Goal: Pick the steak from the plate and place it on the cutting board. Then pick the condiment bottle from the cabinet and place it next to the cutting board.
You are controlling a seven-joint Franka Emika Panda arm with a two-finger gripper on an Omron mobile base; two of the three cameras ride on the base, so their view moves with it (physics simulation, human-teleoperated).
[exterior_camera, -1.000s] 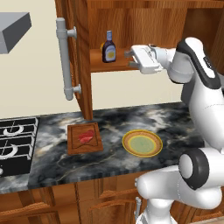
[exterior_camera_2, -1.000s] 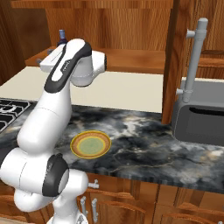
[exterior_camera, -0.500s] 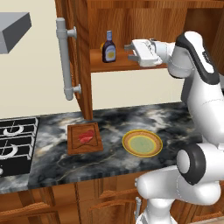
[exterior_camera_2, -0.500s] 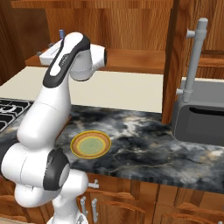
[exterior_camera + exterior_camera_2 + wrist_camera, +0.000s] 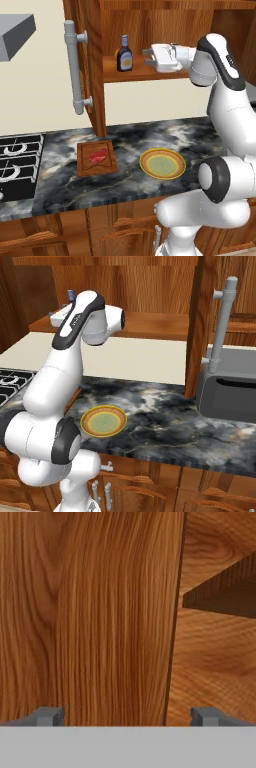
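Observation:
The steak (image 5: 98, 157) lies on the cutting board (image 5: 96, 168) on the counter, left of the empty yellow plate (image 5: 162, 163) (image 5: 103, 421). Inside the open cabinet (image 5: 150, 27), the condiment bottle (image 5: 124, 54) stands upright on the shelf; its cap (image 5: 71, 294) peeks over the arm in the right base view. My gripper (image 5: 147, 56) hovers above the shelf just right of the bottle, apart from it, open and empty. In the hand view my fingertips (image 5: 50, 716) stand wide apart before the wood of the cabinet wall (image 5: 100, 612).
The cabinet door (image 5: 85, 60) hangs open with its long grey bar handle (image 5: 74, 67) left of the bottle. A stove (image 5: 17, 160) sits at the counter's left end. A grey microwave (image 5: 230, 391) stands at the right of the counter.
The gripper has risen and moved deeper into the cabinet, closer to the condiment bottle. Its jaws stay open. Steak, board and plate are unmoved.

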